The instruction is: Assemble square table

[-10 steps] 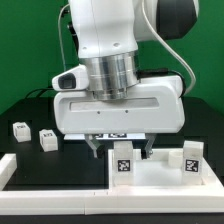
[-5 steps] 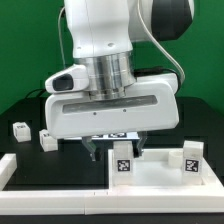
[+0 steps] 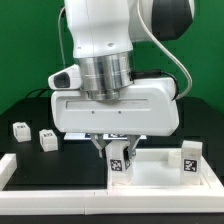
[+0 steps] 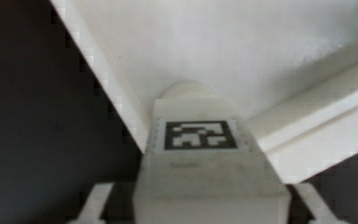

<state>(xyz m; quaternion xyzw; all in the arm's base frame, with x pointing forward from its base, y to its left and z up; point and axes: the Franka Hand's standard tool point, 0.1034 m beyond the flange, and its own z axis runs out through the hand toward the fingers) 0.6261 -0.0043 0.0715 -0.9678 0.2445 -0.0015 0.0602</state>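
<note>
Now, straddling the short white tagged block leg (image 3: 120,163) with the two-finger gripper (image 3: 119,154); clamped or merely hugging, not showing. Standing upright at nine o'clock on the white plastic square top (image 3: 160,178).

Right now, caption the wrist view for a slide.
Wrist view: gripper closed on a tagged leg, the white top beyond it.

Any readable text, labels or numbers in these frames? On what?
Words, brands, numbers: none readable.
Only black-white tag patterns, no characters: on the middle leg, on the leg at the exterior view's right, and on two loose legs, which are too small to make out.
</note>
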